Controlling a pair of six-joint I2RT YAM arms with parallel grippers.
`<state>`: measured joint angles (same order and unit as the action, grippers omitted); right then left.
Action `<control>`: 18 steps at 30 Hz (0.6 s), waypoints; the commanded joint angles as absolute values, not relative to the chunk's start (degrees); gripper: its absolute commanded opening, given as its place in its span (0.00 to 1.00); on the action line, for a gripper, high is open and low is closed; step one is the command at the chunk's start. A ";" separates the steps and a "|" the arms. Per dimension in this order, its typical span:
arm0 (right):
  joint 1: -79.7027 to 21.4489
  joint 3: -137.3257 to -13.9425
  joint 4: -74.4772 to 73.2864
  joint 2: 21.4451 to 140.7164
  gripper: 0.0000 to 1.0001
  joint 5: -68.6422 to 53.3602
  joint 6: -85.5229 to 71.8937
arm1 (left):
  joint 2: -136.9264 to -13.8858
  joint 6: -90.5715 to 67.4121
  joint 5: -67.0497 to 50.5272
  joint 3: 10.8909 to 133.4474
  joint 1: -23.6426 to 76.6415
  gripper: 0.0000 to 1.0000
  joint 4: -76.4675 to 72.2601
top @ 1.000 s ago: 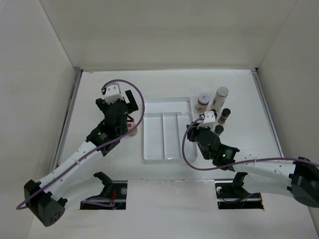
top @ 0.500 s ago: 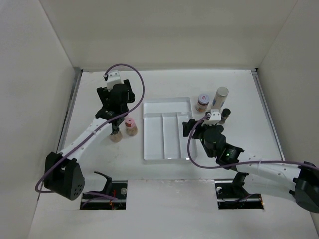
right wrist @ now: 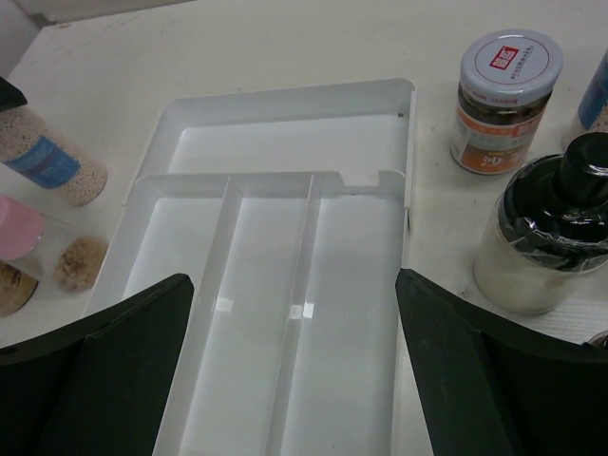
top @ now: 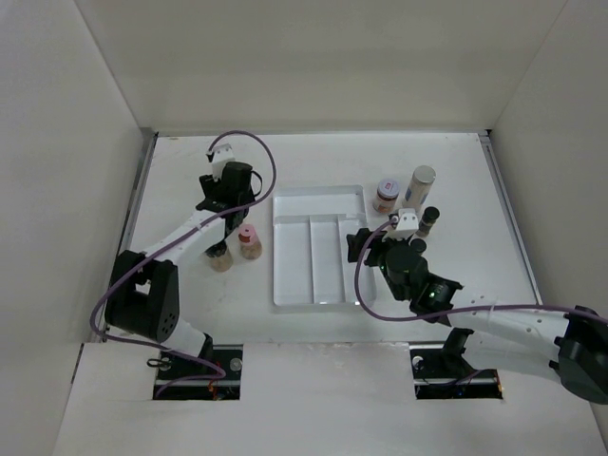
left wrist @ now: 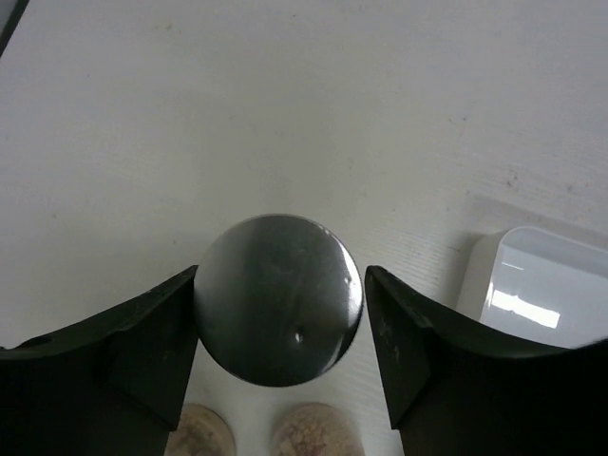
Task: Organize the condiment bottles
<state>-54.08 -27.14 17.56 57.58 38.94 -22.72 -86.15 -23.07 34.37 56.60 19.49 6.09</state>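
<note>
1. Condiment bottles stood in two clusters outside the white tray: right of centre and left of centre in the overhead frame.
2. Left gripper straddled a grey-capped jar, fingers flanking the cap; contact could not be told, clamped or merely close.
3. Right gripper hovered over the tray, jaws wide apart, holding nothing.
4. Judged step: grasping the left jar. Next: firm closure, lift, carry rightward to a compartment.

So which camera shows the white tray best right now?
The right wrist view: the tray fills it, all compartments bare. The top view shows the whole tray, but small. The left wrist view catches only one corner.
</note>
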 commanded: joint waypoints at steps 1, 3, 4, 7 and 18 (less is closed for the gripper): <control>-54.01 -27.42 20.13 57.83 0.95 38.50 -23.12 | -85.61 -24.79 33.75 57.22 18.50 0.55 2.73; -54.01 -27.25 20.21 57.74 0.95 38.50 -23.12 | -83.60 -24.96 34.54 56.52 18.32 0.42 1.68; -54.01 -27.25 20.30 57.74 0.95 38.50 -23.12 | -82.02 -24.96 34.80 56.08 18.32 0.39 0.63; -53.92 -27.42 20.39 58.44 0.95 38.23 -23.12 | -76.83 -24.44 35.51 55.46 19.11 0.37 -2.37; -52.87 -26.98 20.48 58.45 0.95 38.23 -23.73 | -76.89 -20.92 34.63 63.98 32.37 0.36 -6.94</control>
